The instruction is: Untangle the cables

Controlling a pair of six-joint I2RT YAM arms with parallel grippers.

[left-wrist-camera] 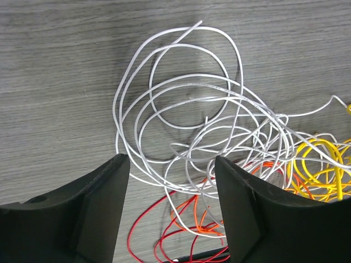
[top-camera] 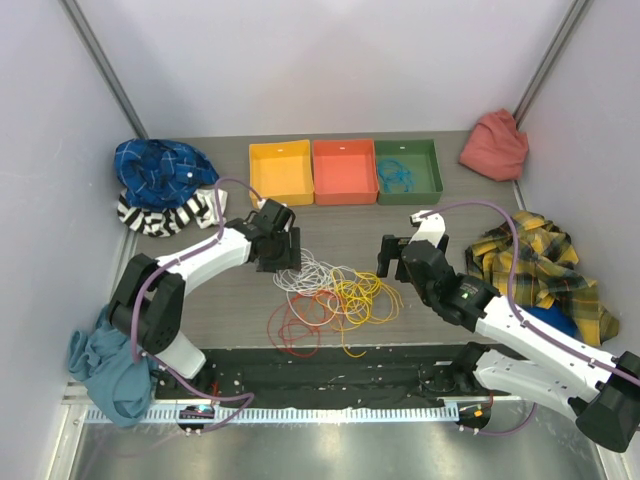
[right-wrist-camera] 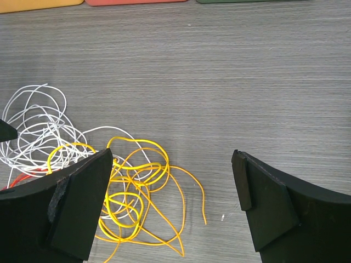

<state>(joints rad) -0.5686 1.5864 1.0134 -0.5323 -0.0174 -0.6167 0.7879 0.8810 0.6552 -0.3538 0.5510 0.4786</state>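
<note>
Grey wood-grain desk (top-camera: 340, 225) with a loose tangle of cables (top-camera: 330, 295) lying around the middle, a little toward the near edge. White loops (top-camera: 305, 272) on the far-left side of the heap, yellow loops (top-camera: 362, 295) on the right, red and orange strands (top-camera: 290, 330) closest to the near edge, all overlapping where they meet.

Left tool (top-camera: 278, 250) over the far-left rim of the tangle, opened wide, gripping nothing; white loops spread out between and beyond its fingers (left-wrist-camera: 98, 208) in the wrist view, contact with them not clear. Right tool (top-camera: 395, 255) just to the right of the heap, also spread wide and carrying nothing, yellow loops beside its left finger.

Along the far edge, three trays side by side: yellow tray (top-camera: 281, 172), red tray (top-camera: 344, 172), green tray (top-camera: 425, 170) with a small blue cable (top-camera: 394, 174) inside. Blue checked cloth (top-camera: 160, 165) over a striped cloth (top-camera: 160, 215) at the far-left corner, pink cloth (top-camera: 495, 145) at the far-right corner, yellow checked cloth (top-camera: 535, 265) on the right edge, teal cloth (top-camera: 105, 365) at the near-left corner.
</note>
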